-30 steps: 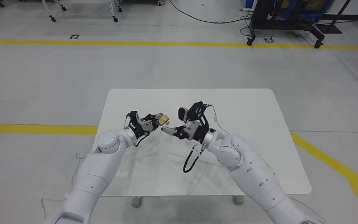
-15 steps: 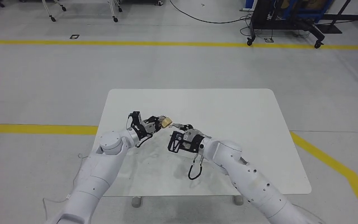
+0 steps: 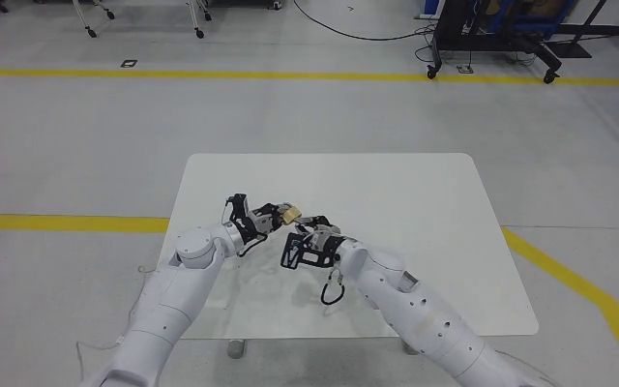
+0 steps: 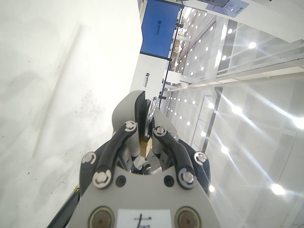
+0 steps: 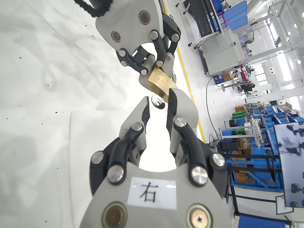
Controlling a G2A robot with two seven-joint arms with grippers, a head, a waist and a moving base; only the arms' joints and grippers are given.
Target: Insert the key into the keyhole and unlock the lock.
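Lock [image 5: 159, 81] up off the bench [image 3: 426, 193], silver shackle clamped firmly in the left pincer [image 4: 147, 112]. Key [image 5: 158, 102] right at the lock's end facing the other arm, round silver head poking out, blade apparently already in the keyhole, though hard to confirm how deep. Right pincer [image 5: 159, 96] straddling that head, fingers spread moderately and gripping nothing, one finger just beside the lock's body.

Judging the step in hand as the turn, then. To do it well:
- Close squarely on the flats of the key head, not on the brass.
- Line the wrist up with the blade.
- Twist about the blade's own axis, with no sideways shove.
- Brace the left grip against the torque.

Worth seating the key fully before any twist, given the uncertain depth. Expect slip on so small and smooth a head, so clamp hard first and turn slowly after.

Around the lock:
- A black braided cable [image 5: 78, 1] looping off the left wrist just behind it.
- A yellow floor line [image 3: 290, 74] well beyond it, past the bench's far edge.
- A black wheeled frame [image 3: 498, 44] farther off still.

Between key head and pincer pads, no obstruction visible. Tightest spot: the finger beside the lock's body, likely to rub or snag on the brass during the twist.
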